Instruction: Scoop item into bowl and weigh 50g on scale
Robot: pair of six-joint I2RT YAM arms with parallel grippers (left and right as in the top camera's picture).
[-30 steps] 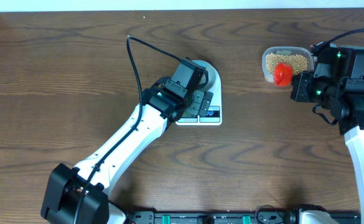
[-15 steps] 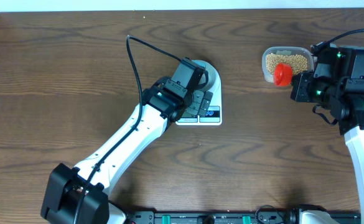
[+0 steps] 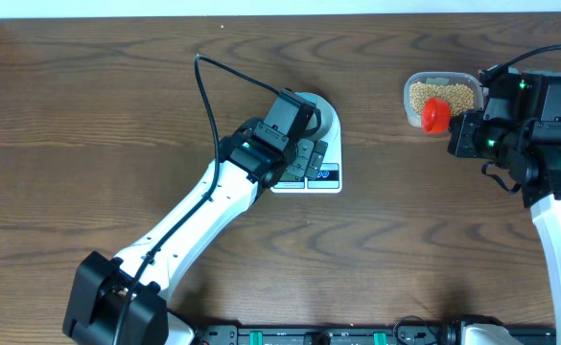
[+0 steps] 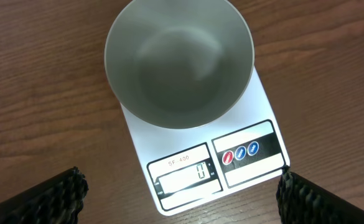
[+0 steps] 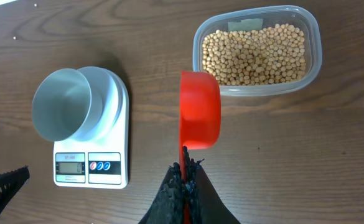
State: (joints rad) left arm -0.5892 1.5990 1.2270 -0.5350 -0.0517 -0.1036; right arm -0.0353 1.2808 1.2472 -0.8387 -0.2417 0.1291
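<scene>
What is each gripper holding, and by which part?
Right gripper is shut on the red scoop, by its handle; left gripper is open, holding nothing.

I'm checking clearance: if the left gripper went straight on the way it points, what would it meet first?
Likely the scale, at its display end, beside the bowl; depth is unclear.

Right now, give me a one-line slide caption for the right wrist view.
Right gripper holds a red scoop by the tub of beans; empty bowl sits on the scale.

Red scoop (image 5: 200,112) beside clear tub (image 5: 262,91), above wooden table (image 5: 306,162).
</scene>
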